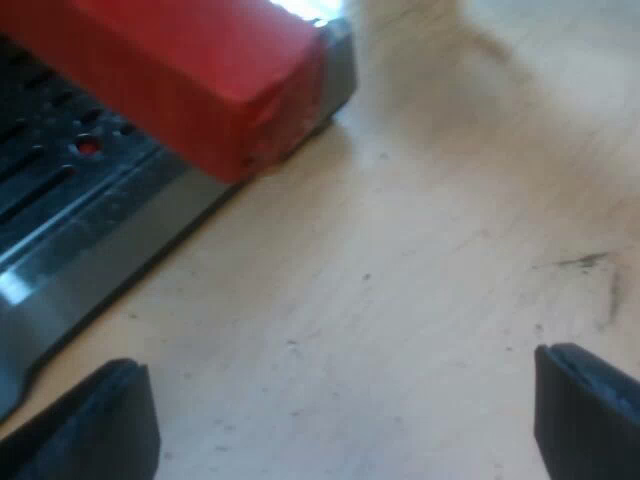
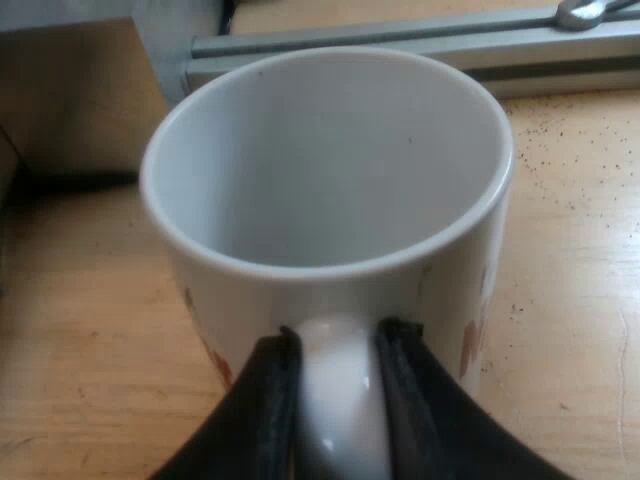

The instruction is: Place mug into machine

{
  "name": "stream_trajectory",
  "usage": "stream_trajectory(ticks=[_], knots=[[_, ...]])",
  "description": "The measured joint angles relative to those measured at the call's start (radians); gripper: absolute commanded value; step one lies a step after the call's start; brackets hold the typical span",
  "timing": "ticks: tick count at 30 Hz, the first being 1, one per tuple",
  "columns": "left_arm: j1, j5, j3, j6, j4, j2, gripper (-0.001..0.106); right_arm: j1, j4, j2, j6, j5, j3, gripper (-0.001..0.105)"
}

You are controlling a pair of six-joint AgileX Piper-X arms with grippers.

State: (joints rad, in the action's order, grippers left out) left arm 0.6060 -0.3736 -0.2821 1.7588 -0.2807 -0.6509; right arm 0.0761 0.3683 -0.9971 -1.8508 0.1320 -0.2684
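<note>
mug (image 2: 330, 170) cropped; blurred red handle (image 1: 200, 80), probably

No readable text or number, even on the mug (image 2: 330, 180).

Left wrist view: we log red handle end (image 1: 200, 85), blocky, squared corners, raised above pale wooden table (image 1: 420, 300). Dark scuff (image 1: 585, 262) on wood, faint scratches beside it.

Right wrist view: pale wood again, sprinkled with fine dark specks (image 2: 560, 135). Grey metal rail (image 2: 400, 45) runs along wood's edge, grooved lengthwise. Shiny metal piece (image 2: 590, 12) sits at rail's end; we cannot tell what it is. Brown box (image 2: 70, 100) stands on wood near rail, dark shadow at its foot.
</note>
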Motion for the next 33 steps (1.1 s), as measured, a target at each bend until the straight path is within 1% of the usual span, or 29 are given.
stream_trajectory(ticks=[1, 3, 5, 6, 7, 9, 13, 15, 16, 17, 19, 21, 28, 31, 33], knots=[[0.000, 0.017, 0.000, -0.007, 0.000, 0.000, 0.079, 0.000, -0.020, 0.024, 0.000, 0.005, 0.000, 0.000], [0.000, 0.076, 0.000, -0.030, 0.000, 0.000, 0.079, 0.000, -0.113, 0.116, 0.000, 0.027, 0.000, 0.000], [0.000, 0.102, 0.000, -0.057, 0.000, 0.000, 0.079, 0.000, -0.180, 0.184, 0.000, 0.059, 0.000, 0.000], [0.000, 0.128, 0.000, -0.064, 0.002, 0.000, 0.079, 0.000, -0.236, 0.219, 0.000, 0.079, -0.005, 0.000], [0.000, 0.137, 0.000, -0.069, 0.003, 0.000, 0.079, 0.000, -0.262, 0.239, 0.000, 0.089, -0.008, 0.000], [0.000, 0.168, 0.004, -0.089, 0.022, 0.000, 0.079, 0.000, -0.358, 0.314, 0.000, 0.114, -0.027, 0.000], [0.000, 0.179, 0.043, -0.098, 0.113, 0.000, 0.079, 0.000, -0.484, 0.410, -0.002, 0.141, -0.064, 0.000], [0.000, 0.182, 0.081, -0.100, 0.167, 0.000, 0.079, 0.000, -0.553, 0.451, -0.004, 0.161, -0.091, 0.000], [0.000, 0.182, 0.087, -0.100, 0.178, 0.000, 0.079, 0.000, -0.571, 0.461, -0.004, 0.166, -0.098, 0.000], [0.000, 0.184, 0.105, -0.102, 0.224, 0.000, 0.079, 0.000, -0.606, 0.484, -0.010, 0.185, -0.111, 0.000], [0.000, 0.183, 0.119, -0.103, 0.246, 0.000, 0.079, 0.000, -0.649, 0.517, -0.022, 0.214, -0.127, 0.000], [0.000, 0.183, 0.140, -0.105, 0.299, 0.000, 0.079, 0.000, -0.679, 0.549, -0.022, 0.243, -0.144, 0.000], [0.000, 0.183, 0.182, -0.105, 0.322, 0.000, 0.079, -0.003, -0.740, 0.607, -0.025, 0.343, -0.149, 0.000], [0.000, 0.183, 0.192, -0.105, 0.349, 0.000, 0.079, -0.041, -0.746, 0.610, -0.026, 0.358, -0.149, 0.000], [0.000, 0.183, 0.192, -0.105, 0.367, 0.000, 0.079, -0.113, -0.750, 0.610, -0.032, 0.356, -0.149, 0.000]])
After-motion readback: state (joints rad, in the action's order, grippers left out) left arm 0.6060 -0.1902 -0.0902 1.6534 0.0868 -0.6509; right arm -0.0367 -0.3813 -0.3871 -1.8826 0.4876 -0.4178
